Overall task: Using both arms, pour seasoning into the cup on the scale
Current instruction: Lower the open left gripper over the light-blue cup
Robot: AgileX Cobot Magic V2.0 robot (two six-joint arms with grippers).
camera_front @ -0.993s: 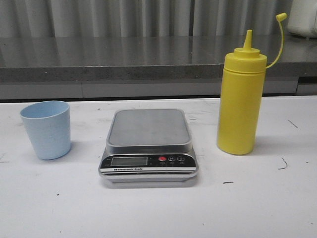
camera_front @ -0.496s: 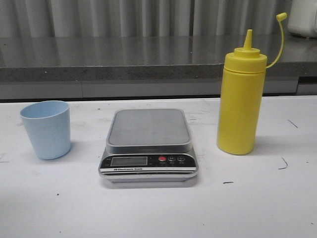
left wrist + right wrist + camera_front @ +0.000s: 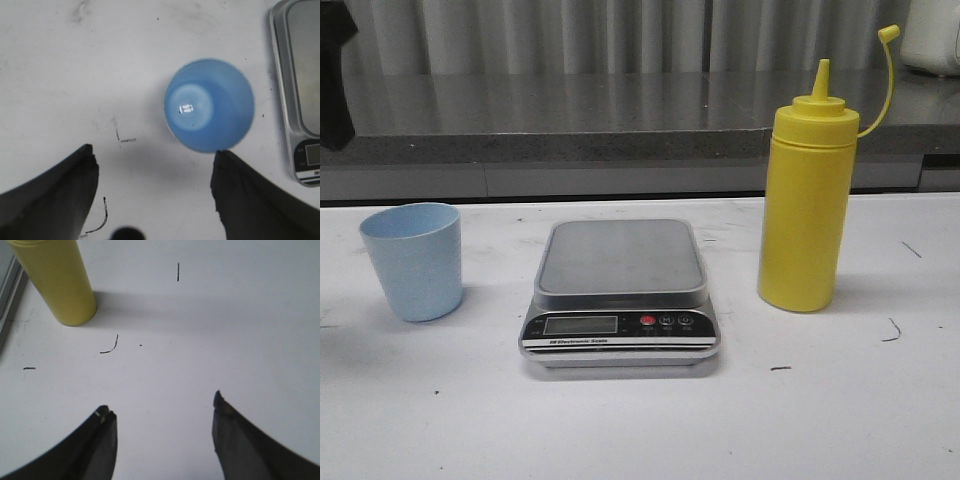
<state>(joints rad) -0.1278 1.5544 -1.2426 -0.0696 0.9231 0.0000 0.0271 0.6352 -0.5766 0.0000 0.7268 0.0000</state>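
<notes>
The light blue cup [image 3: 413, 260] stands upright on the white table, left of the scale [image 3: 620, 292]. The yellow seasoning bottle [image 3: 807, 200] stands upright right of the scale, its cap hanging on its tether. A black piece of my left arm [image 3: 334, 75] shows at the top left of the front view. In the left wrist view my left gripper [image 3: 154, 152] is open and empty above the table, and the cup [image 3: 209, 104] lies just beyond its fingertips. In the right wrist view my right gripper [image 3: 162, 407] is open and empty, and the bottle [image 3: 56, 280] stands well apart from it.
A grey stone ledge [image 3: 620, 125] runs along the back of the table, with a white appliance [image 3: 932, 35] at its far right. Small black marks [image 3: 109, 346] dot the table. The scale's edge [image 3: 295, 90] shows beside the cup in the left wrist view.
A black part of my left arm has come into the top left corner of the front view. The cup, scale and bottle have not moved.
</notes>
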